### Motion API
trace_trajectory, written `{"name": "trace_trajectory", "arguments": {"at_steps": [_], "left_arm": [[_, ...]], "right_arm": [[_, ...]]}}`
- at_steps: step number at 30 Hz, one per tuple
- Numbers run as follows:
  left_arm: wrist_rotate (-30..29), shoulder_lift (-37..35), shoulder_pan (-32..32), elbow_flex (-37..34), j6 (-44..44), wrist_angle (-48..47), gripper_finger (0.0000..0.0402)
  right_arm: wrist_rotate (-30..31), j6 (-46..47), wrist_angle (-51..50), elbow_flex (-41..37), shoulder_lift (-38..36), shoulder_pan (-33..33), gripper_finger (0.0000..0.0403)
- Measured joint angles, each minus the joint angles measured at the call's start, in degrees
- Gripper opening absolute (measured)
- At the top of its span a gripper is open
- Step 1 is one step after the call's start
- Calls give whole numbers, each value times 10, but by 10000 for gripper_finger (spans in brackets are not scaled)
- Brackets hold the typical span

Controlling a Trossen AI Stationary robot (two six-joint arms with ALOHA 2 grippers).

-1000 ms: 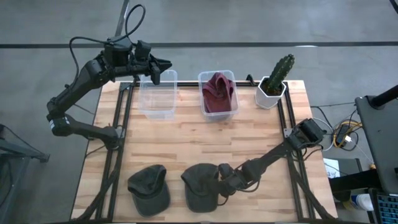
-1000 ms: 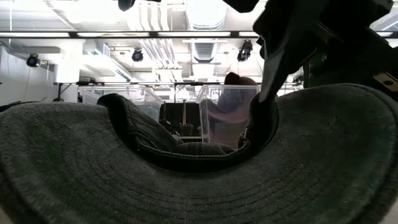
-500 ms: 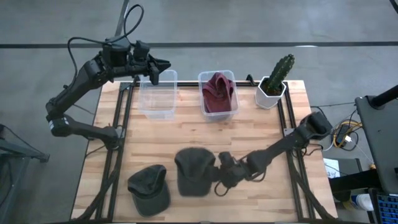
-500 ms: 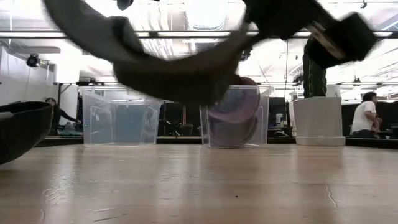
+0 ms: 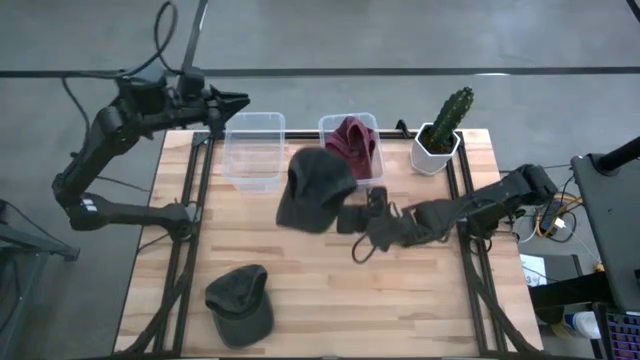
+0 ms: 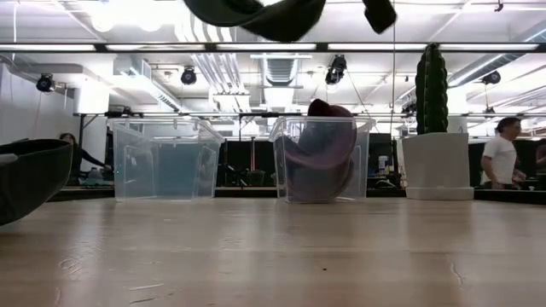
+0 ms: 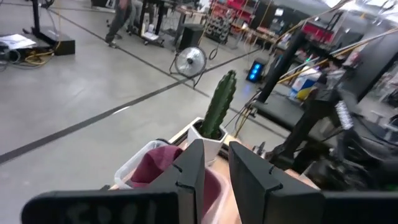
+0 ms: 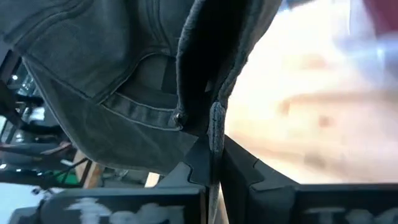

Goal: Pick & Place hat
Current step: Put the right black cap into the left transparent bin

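A dark grey cap (image 5: pixel 315 190) hangs in the air between the two clear bins, high above the table in the low view (image 6: pixel 256 15). My right gripper (image 5: pixel 352 218) is shut on it, reaching in from the table's right side. A second dark grey cap (image 5: pixel 240 303) rests by its underside on the table near the near-left corner. A dark red hat (image 5: pixel 350 148) sits in the right bin. My left gripper (image 5: pixel 238 98) waits beyond the far edge, by the empty bin (image 5: pixel 252 160), with a narrow gap between its fingers (image 7: pixel 189 171). My right gripper (image 8: pixel 214 155) pinches the cap's stitched rim edge (image 8: pixel 217 118) between its two fingers, on the side of the cap facing the right arm. The fingers come nearly level from the table's right. The cap is lifted clear and spreads out beyond the fingers toward the left.
A potted cactus (image 5: pixel 445 125) in a white pot stands at the far-right corner. The two clear bins stand side by side along the far edge. Bare wood lies across the table's middle and near-right part. People show in the room behind the table.
My right gripper has lifted the cap off the near part of the table and carried it up and toward the far edge, to just in front of the bins. The cap now hangs clear of the table. My left arm has swung a little toward the left.
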Motion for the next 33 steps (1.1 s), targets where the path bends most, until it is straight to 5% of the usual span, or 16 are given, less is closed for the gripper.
{"name": "trace_trajectory", "arguments": {"at_steps": [19, 33], "left_arm": [[31, -75, -8, 0, 32, -9, 67], [42, -27, -34, -2, 76, 45, 67]], "right_arm": [[25, -433, 18, 243, 5, -173, 13], [-8, -559, 28, 448, 131, -188, 13]]}}
